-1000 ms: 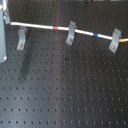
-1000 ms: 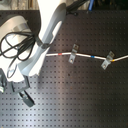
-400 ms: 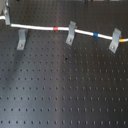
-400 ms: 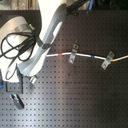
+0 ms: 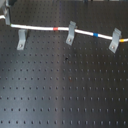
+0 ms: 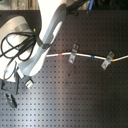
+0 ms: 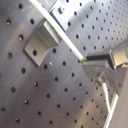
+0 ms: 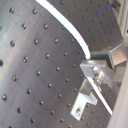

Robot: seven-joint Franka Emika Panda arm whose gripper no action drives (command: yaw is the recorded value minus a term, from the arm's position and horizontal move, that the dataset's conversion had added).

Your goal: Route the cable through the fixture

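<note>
The cable [image 5: 40, 27], white with a red band [image 5: 56, 29] and a blue band [image 5: 95, 35], runs across the board's far side. It passes through two tilted grey clips [image 5: 71, 33] [image 5: 115, 39]. The fixture [image 5: 21, 39], an upright grey clip, stands at the first exterior view's left, and the cable passes just behind its top. In the first wrist view the fixture [image 7: 42, 42] sits close beside the cable [image 7: 62, 36]. My gripper [image 7: 92, 65] is shut on the cable near its free end. In the second wrist view the gripper [image 8: 95, 67] holds the cable [image 8: 65, 27] the same way.
The black perforated board [image 5: 65, 90] fills the view. In the second exterior view the white arm [image 6: 50, 25] and looped black leads [image 6: 15, 45] cover the second exterior view's left. The two tilted clips [image 6: 73, 53] [image 6: 106, 61] show there too.
The gripper's head has drifted slightly toward the second exterior view's left. The cable and the clips have hardly moved.
</note>
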